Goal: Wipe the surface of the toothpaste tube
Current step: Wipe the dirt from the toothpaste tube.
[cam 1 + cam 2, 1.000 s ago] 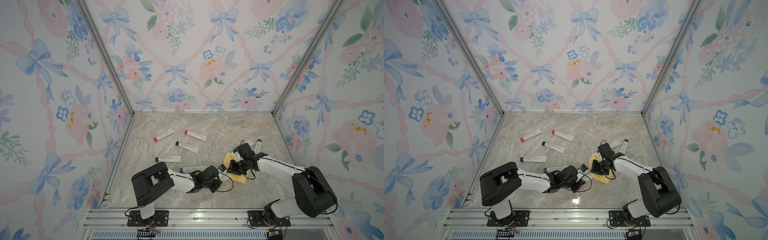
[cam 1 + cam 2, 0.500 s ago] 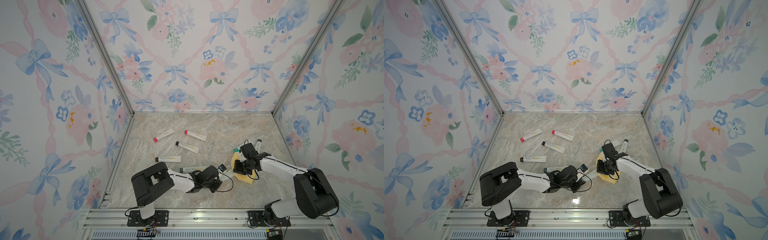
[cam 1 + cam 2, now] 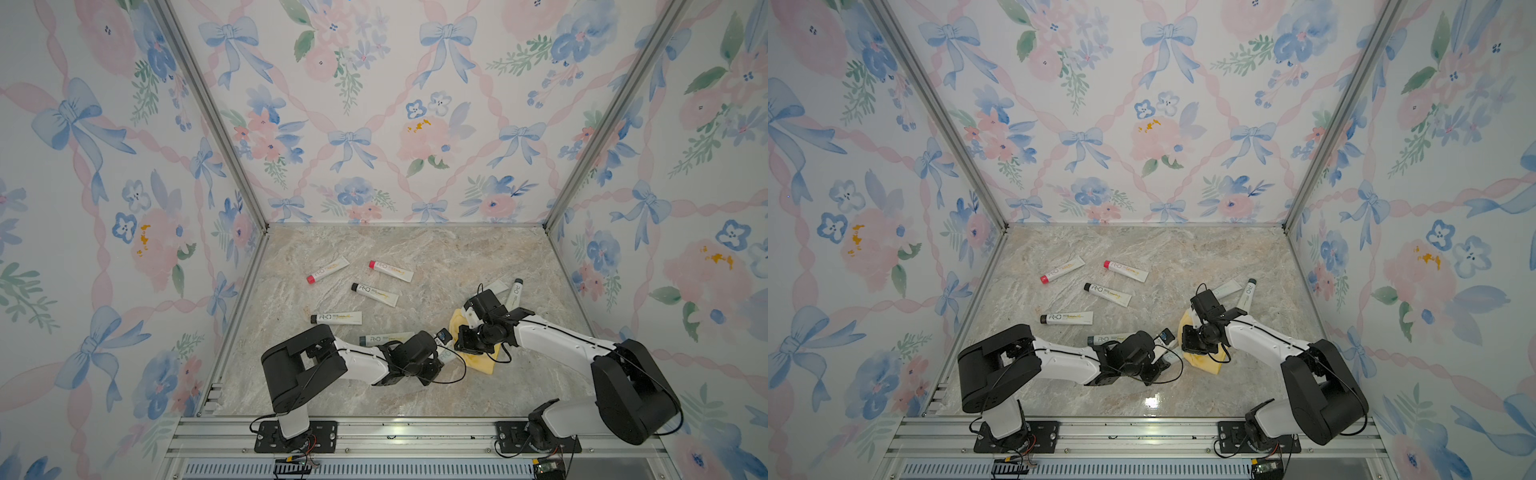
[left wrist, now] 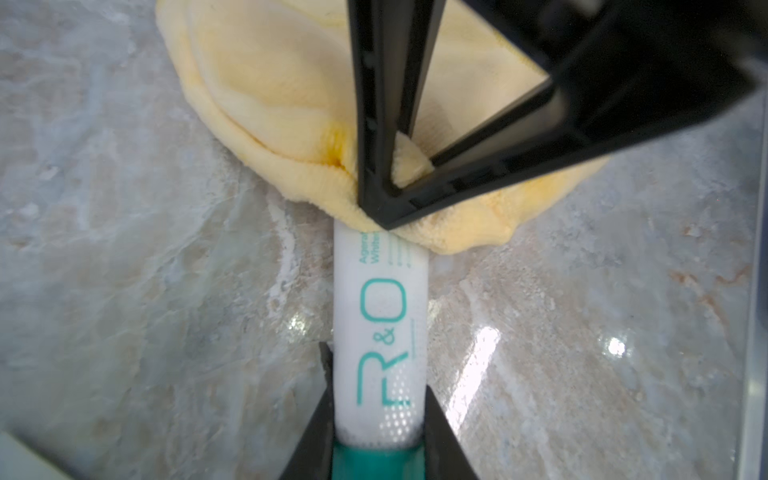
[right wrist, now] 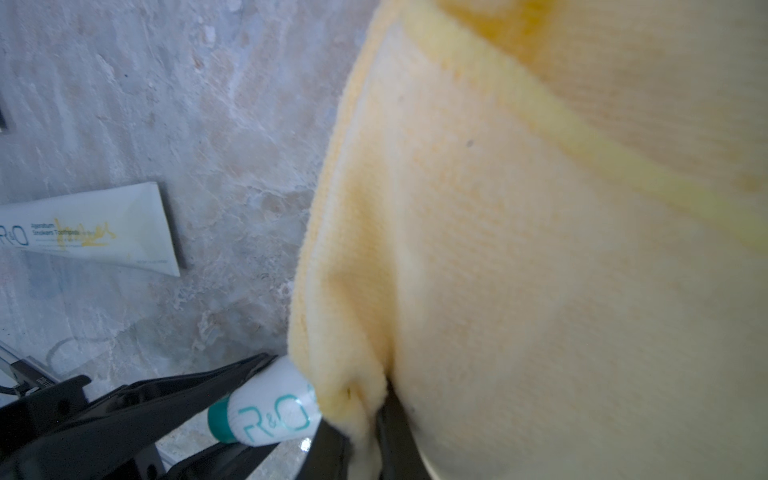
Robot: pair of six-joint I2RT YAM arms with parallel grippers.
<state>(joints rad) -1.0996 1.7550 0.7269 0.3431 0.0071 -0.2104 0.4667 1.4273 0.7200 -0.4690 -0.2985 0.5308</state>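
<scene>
Tube (image 4: 380, 332) cap-end clamped in left claw (image 4: 379, 419), tail pointing under cloth (image 4: 270, 83) right claw (image 5: 363, 451) pinches.

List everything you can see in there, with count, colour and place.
held tube: one, white, teal cap, in left gripper, far end under cloth
loose tubes: seven, white, visible caps red, black or greyish; five left of centre, two beyond right wrist
cloth: one, yellow, on table, right of centre
table: one, beige marble
walls: three, floral wallpaper, around table
rail: one, silver, front edge
arms: two, white and black, on rail
left gripper: black, shut on held tube
right gripper: black, shut on cloth
</scene>
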